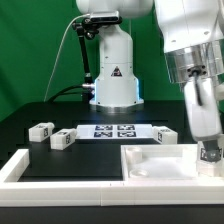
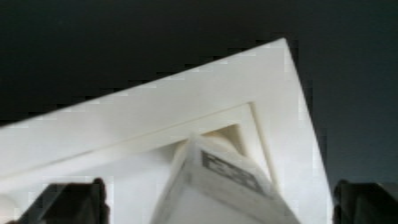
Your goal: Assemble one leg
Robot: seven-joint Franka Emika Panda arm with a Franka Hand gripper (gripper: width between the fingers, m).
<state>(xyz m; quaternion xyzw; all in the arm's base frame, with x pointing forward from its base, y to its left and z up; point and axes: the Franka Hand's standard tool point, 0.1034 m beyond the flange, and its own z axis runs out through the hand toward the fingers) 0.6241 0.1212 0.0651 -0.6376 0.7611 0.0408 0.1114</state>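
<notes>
The exterior view is evenly lit, with bright light that seems to come from above. The large white square recessed plastic panel (image 1: pixel 160 163) is nearly overexposed, so its inner edges look faint. The black matte table surface (image 1: pixel 30 115) gives no glare. Soft shadows lie beside the small stubby white plastic blocks (image 1: pixel 62 139). The picture is small and a little soft.

The wrist view is darker and clearly blurred. The two dark gripper fingers (image 2: pixel 63 202) near the frame's edge are out of focus.
</notes>
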